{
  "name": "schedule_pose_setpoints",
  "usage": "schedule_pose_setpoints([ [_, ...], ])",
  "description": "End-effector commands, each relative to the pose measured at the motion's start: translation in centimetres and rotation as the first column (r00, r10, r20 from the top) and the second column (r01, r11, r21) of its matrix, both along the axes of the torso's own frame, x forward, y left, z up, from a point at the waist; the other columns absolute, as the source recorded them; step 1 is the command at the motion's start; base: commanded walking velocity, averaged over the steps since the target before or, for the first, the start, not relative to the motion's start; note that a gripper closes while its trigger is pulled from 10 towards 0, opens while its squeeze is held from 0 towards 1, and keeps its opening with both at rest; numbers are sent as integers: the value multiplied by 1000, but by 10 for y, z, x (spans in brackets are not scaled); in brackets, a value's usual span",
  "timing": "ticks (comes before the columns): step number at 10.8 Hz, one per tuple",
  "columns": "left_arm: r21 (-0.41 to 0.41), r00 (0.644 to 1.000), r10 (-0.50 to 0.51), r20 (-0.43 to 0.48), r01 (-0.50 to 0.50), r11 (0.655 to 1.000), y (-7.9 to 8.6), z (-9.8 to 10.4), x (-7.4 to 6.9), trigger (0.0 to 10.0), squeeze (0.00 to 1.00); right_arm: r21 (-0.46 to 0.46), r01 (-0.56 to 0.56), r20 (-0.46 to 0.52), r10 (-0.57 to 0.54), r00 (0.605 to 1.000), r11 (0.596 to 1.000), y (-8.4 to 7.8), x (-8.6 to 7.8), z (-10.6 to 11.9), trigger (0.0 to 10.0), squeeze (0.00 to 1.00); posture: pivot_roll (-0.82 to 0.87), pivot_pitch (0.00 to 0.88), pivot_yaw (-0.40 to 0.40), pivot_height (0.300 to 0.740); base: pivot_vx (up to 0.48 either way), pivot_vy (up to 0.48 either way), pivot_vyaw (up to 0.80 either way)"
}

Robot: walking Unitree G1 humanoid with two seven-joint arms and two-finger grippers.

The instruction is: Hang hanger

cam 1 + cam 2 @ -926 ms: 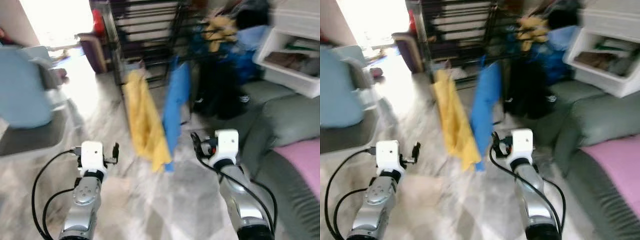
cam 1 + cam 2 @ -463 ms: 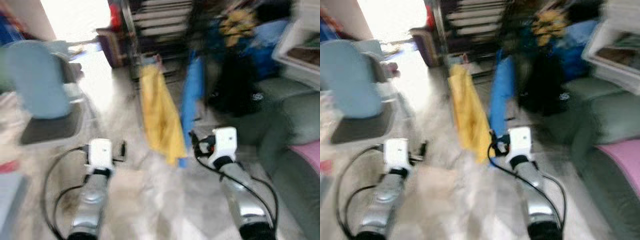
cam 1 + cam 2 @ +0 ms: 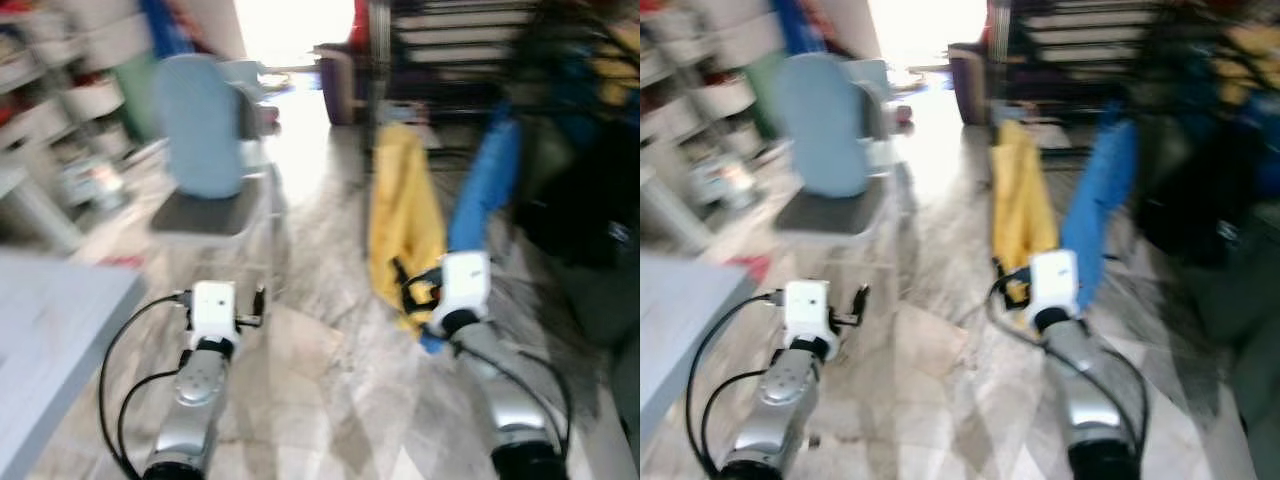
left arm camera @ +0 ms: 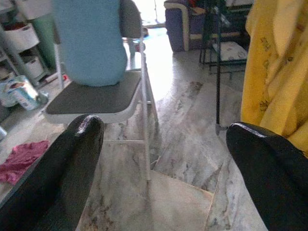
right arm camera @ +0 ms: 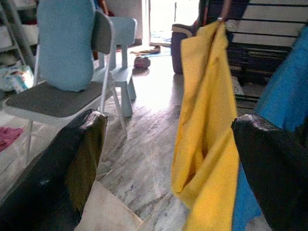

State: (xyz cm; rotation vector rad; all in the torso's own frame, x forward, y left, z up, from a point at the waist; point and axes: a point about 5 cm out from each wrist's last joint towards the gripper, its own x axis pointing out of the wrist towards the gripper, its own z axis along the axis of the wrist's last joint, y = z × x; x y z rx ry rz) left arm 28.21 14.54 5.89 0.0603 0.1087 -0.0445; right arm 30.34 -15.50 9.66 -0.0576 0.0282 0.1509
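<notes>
So, a pretty blurry scene is seen from the head cameras. Both silver arms are held out low over the marble floor (image 3: pixel 330 380), in the lower half of the frame. The left gripper (image 4: pixel 159 159) is spread wide with nothing between its fingers (image 4: pixel 72 163), and it is pointed toward a grey folding chair (image 4: pixel 96 96) with a light blue cushion (image 4: pixel 86 38) leaned on its back. The same chair is found at the upper left of the left eye view. A pink rag (image 4: pixel 19 159) is lying on the floor beside the chair, at the lower left of the left wrist view.

The right gripper (image 5: pixel 168 159) is also spread apart and empty. It is aimed at a yellow cloth (image 5: pixel 207 125) that is hung from a dark rack (image 5: pixel 269 29), with a blue cloth (image 5: pixel 284 96) hung just beside it at the right edge of the right wrist view. In the left eye view both cloths are placed in the upper right part, right above the right arm.

No hanger can be made out clearly in any view; too much blur around the rack to tell.

A small light blue kids' chair (image 5: pixel 120 48) is seen behind the folding chair, and a grey table edge (image 3: pixel 50 340) is caught at the lower left of the left eye view.
</notes>
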Motion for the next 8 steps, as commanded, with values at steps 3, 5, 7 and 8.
schedule_pose_setpoints([
  [3, 13, 991, 130, 23, -130, 991, 26, -1, 0, 10000, 0, -3, -28, -27, 28, 999, 1000, -2, 5, -3, 10000, 0, -52, 0, -75, 740, 0, 0, 0],
  [5, 32, 983, 176, 50, -178, 984, 36, -1, -6, 10000, 0, -44, -93, -38, 92, 995, 995, 2, 14, 0, 10000, 0, 30, 0, -201, 740, 0, 0, 0],
  [7, 48, 977, 206, 61, -209, 977, 44, 1, -14, 10000, 0, -59, -94, -33, 92, 995, 994, 2, 25, 4, 10000, 0, 70, 0, -199, 740, 0, 0, 0],
  [8, 68, 975, 211, 63, -215, 974, 50, 1, -18, 10000, 0, -51, -78, -5, 78, 997, 996, 3, 30, 9, 10000, 0, 70, 0, -170, 740, 0, 0, 0],
])
